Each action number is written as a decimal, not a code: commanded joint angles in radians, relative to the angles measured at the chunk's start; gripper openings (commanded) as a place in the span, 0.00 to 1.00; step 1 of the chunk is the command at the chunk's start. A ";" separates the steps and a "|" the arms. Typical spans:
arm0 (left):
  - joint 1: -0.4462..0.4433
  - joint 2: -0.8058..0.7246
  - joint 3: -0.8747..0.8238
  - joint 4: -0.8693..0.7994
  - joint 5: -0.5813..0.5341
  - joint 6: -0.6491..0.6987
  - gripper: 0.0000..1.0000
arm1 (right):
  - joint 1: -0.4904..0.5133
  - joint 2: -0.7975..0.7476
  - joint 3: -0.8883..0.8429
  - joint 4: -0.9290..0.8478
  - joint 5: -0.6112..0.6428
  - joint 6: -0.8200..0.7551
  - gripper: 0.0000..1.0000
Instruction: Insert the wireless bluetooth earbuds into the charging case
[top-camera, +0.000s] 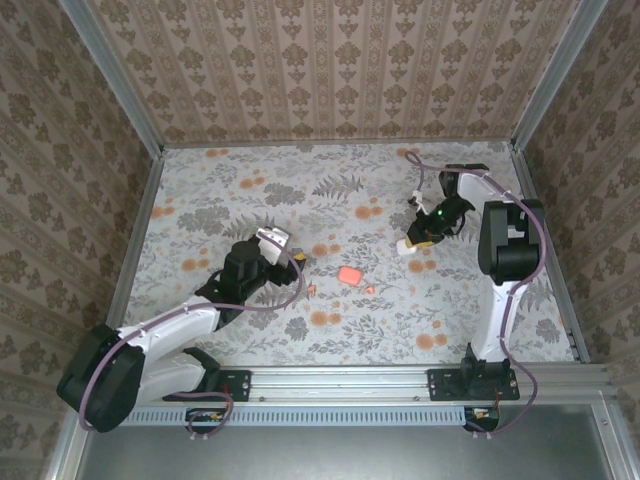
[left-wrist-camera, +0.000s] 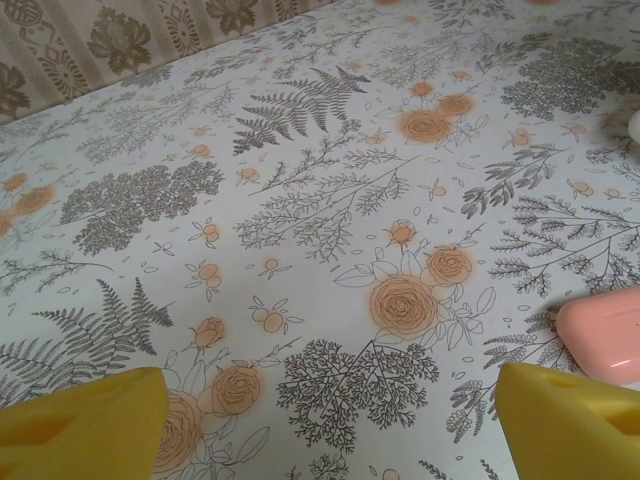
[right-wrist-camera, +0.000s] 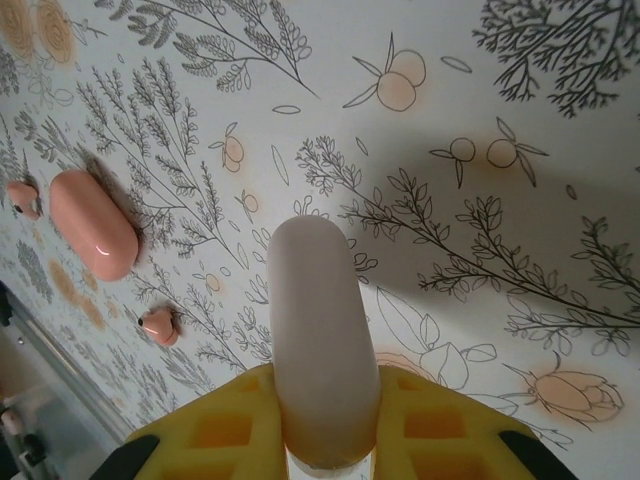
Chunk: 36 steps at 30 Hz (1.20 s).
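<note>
A closed pink charging case (top-camera: 349, 274) lies near the table's middle. Two tiny pink earbuds rest on either side of its near edge, one on the left (top-camera: 311, 290) and one on the right (top-camera: 368, 289). My left gripper (top-camera: 283, 248) hovers left of the pink case, open and holding nothing. In the left wrist view its yellow fingers (left-wrist-camera: 85, 425) frame bare cloth, with the pink case (left-wrist-camera: 602, 338) at the right edge. My right gripper (top-camera: 418, 241) is shut on a white rounded case (right-wrist-camera: 322, 340), held above the table. In the right wrist view the pink case (right-wrist-camera: 92, 222) and the earbuds (right-wrist-camera: 158, 324) (right-wrist-camera: 22, 197) lie to its left.
A floral cloth (top-camera: 330, 200) covers the table. Patterned walls in metal frames enclose the back and both sides. An aluminium rail (top-camera: 350, 380) with the arm bases runs along the near edge.
</note>
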 joint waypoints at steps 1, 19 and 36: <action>0.010 0.013 0.034 -0.012 0.024 -0.016 0.85 | -0.010 0.038 0.040 -0.077 -0.024 -0.029 0.19; 0.014 0.009 0.097 -0.160 0.038 -0.036 0.85 | -0.056 0.033 0.039 0.030 0.014 0.034 0.45; -0.046 0.250 0.656 -0.882 0.091 -0.241 0.76 | 0.008 -0.522 -0.490 0.771 -0.137 0.529 0.62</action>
